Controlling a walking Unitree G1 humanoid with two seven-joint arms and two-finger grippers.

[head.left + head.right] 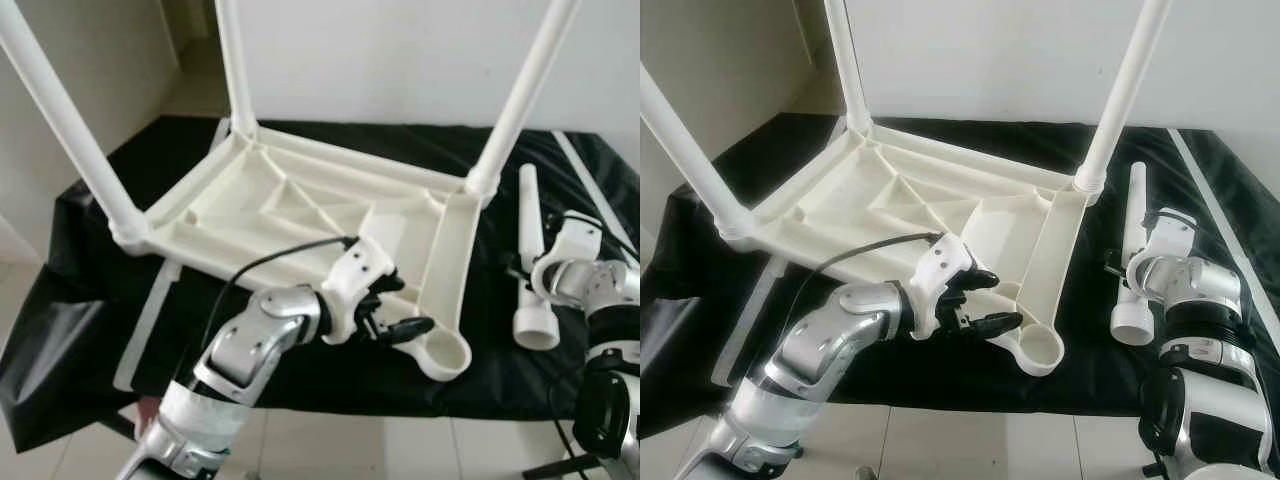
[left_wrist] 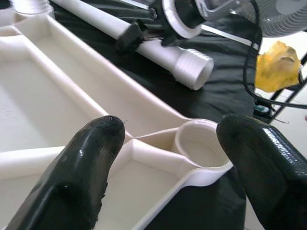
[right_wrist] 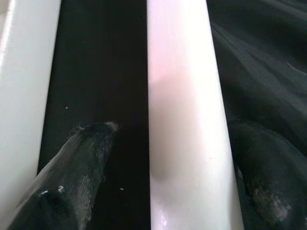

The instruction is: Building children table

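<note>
Standing: three legs point(image 1: 523, 95); lying: one leg point(image 1: 529, 260).

An upturned cream-white moulded plastic tabletop point(image 1: 300, 205) with a smooth, faintly satin finish lies on a matt black cloth point(image 1: 90, 300), creased and soft-looking. The left gripper point(image 2: 163, 143) has glossy black rubbery fingers point(image 2: 86, 163), scuffed at the tips, spread either side of the tabletop's smooth round corner socket point(image 2: 199, 148). Between the right gripper's point(image 3: 168, 158) dull, worn black fingers lies a smooth white plastic tube leg point(image 3: 184, 115). Both arms are brushed silver metal.
</note>
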